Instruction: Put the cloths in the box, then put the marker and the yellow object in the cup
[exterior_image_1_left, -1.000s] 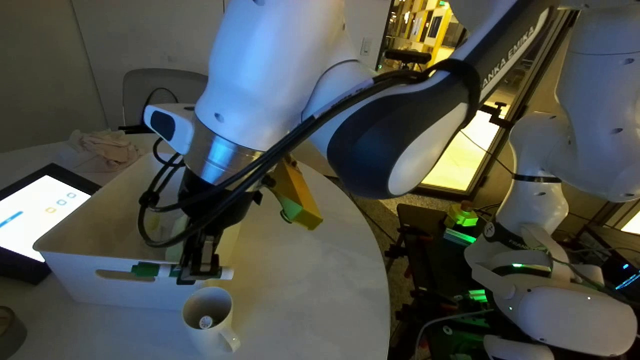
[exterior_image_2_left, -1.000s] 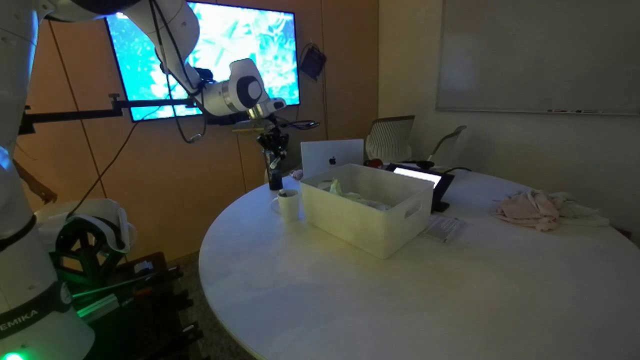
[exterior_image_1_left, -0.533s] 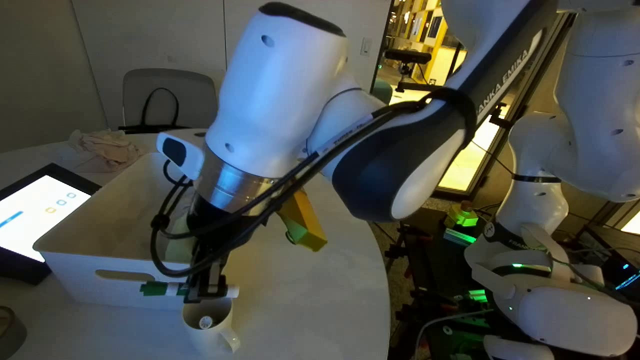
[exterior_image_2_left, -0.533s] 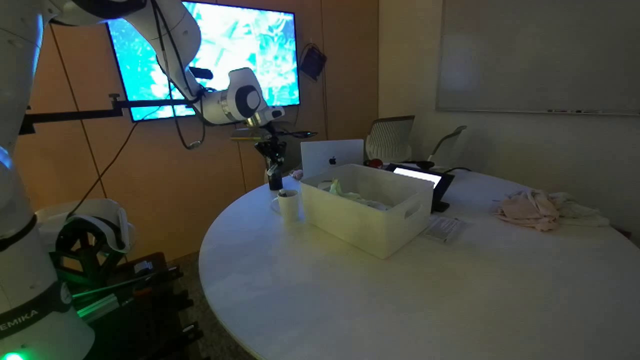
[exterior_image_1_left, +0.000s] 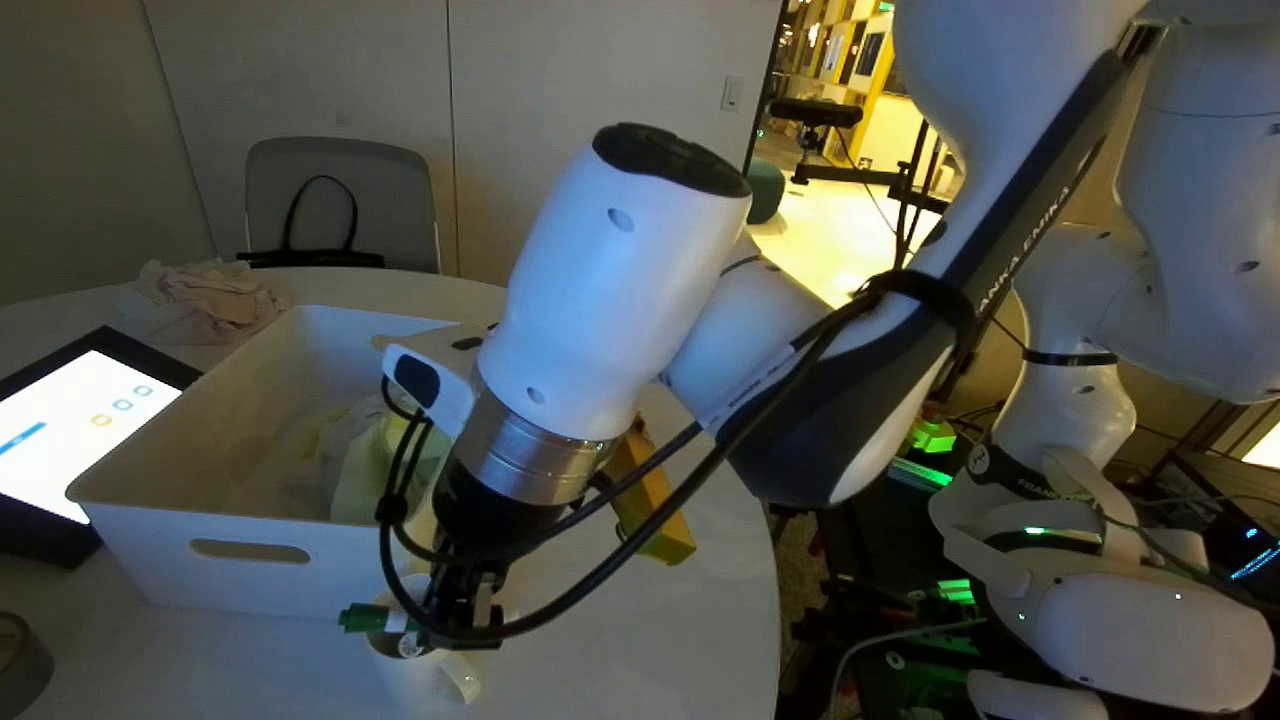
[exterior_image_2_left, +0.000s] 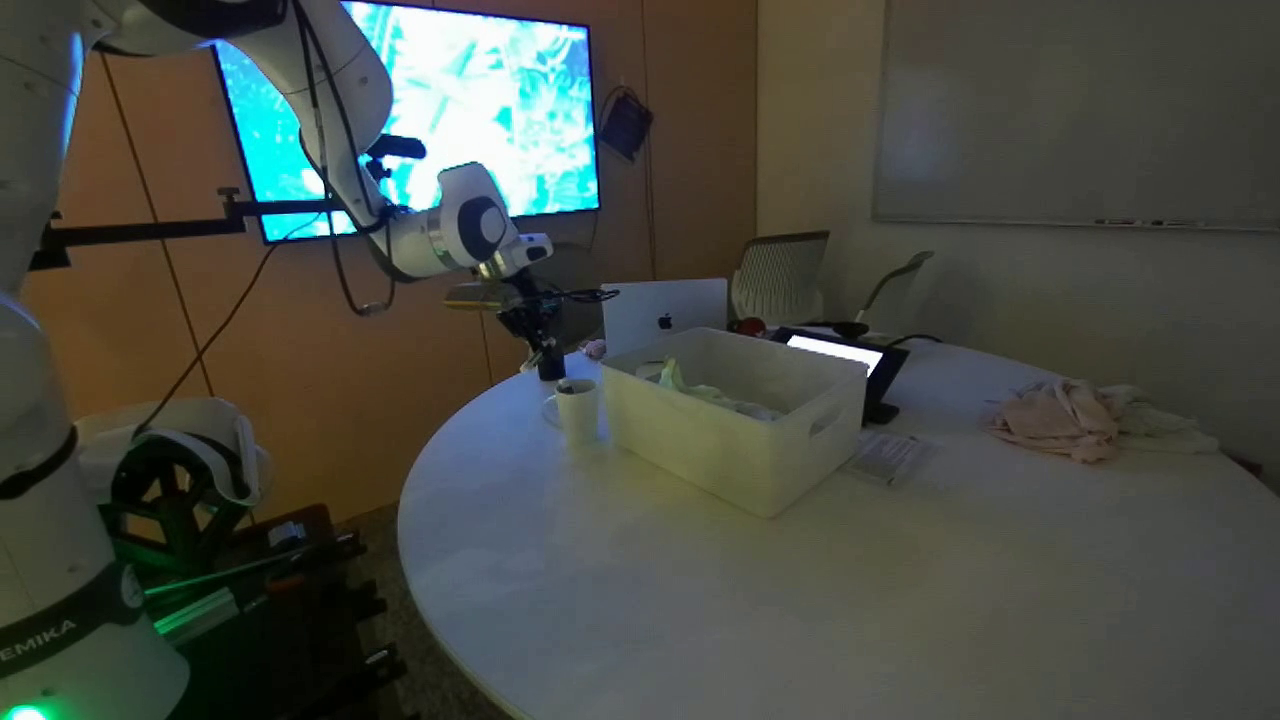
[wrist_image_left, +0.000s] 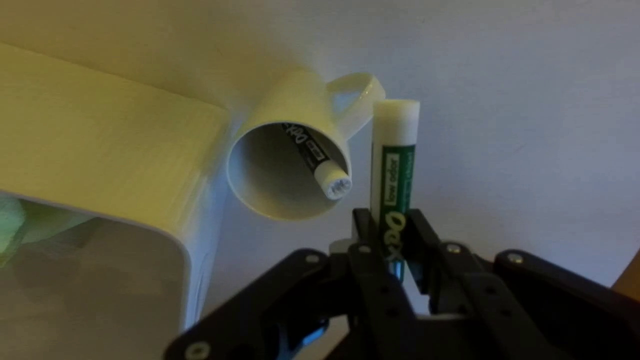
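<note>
Green marker (wrist_image_left: 394, 182) sits pinched by the barrel in your end effector (wrist_image_left: 388, 220), held off the worktop (wrist_image_left: 515, 165) and, in the wrist view, beside the mouth of the cup (wrist_image_left: 297, 102) rather than over it. Its green cap (exterior_image_1_left: 362, 618) sticks out beside the end effector in an exterior view, and the barrel seems nearer level than upright. Expect it to be light and stiff, with smooth plastic that could swivel or slide if an end bumps something; mid-barrel is the right place to hold it, since a squeeze on the cap might pull it loose. You will likely need to tip it so one end leads into the mouth.

The cup stands upright just beside the box (exterior_image_2_left: 690, 440). It looks glazed and hard, probably heavier than the green marker yet easy to topple by the rim; if you must shift it, take its wall or handle, gently. The black marker (wrist_image_left: 316, 159) leans inside it, white end near the rim, so aim for the free part of the mouth. The cloths (exterior_image_1_left: 355, 485) lie in the box; soft and limp, they would want a pinch on a raised fold.
</note>
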